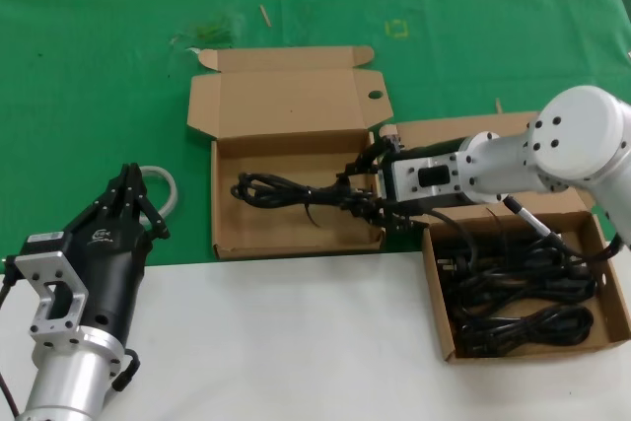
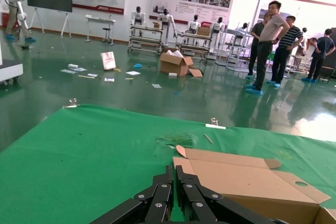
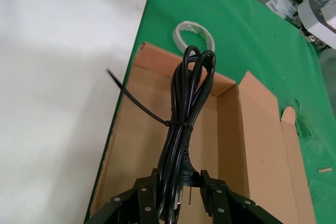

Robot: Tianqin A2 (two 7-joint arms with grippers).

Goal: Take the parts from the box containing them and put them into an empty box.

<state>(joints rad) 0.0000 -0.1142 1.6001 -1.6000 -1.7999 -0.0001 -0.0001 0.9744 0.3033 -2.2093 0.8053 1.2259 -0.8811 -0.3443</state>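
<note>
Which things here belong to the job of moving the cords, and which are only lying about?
Belong to the job:
- cord bundle, held by the right gripper over the emptier box
- full box with the remaining cords

Only lying about:
- whitish tube ring beside the parked left gripper
- small stick on the green cloth

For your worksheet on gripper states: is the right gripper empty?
No, the right gripper is shut on a cord bundle over the empty box.
</note>
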